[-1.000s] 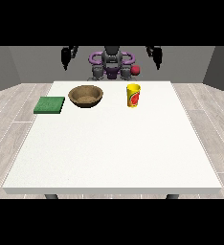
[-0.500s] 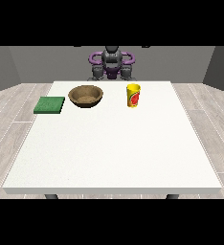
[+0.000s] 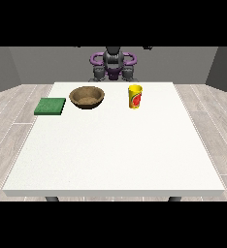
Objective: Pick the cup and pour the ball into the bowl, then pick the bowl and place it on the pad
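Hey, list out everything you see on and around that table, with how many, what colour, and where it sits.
Large white table: one, white, fills the middle of the view.
Square green pad: one, green, at the table's left edge as viewed.
Round brown wooden bowl: one, brown, right of the pad, apart from it.
Yellow cup with a red mark: one, yellow, upright, right of the bowl.
Ball: none visible from here.
Floor: pale planks around the table.
Robot body: one, grey and purple, behind the far edge.
Hands: neither clearly in view.
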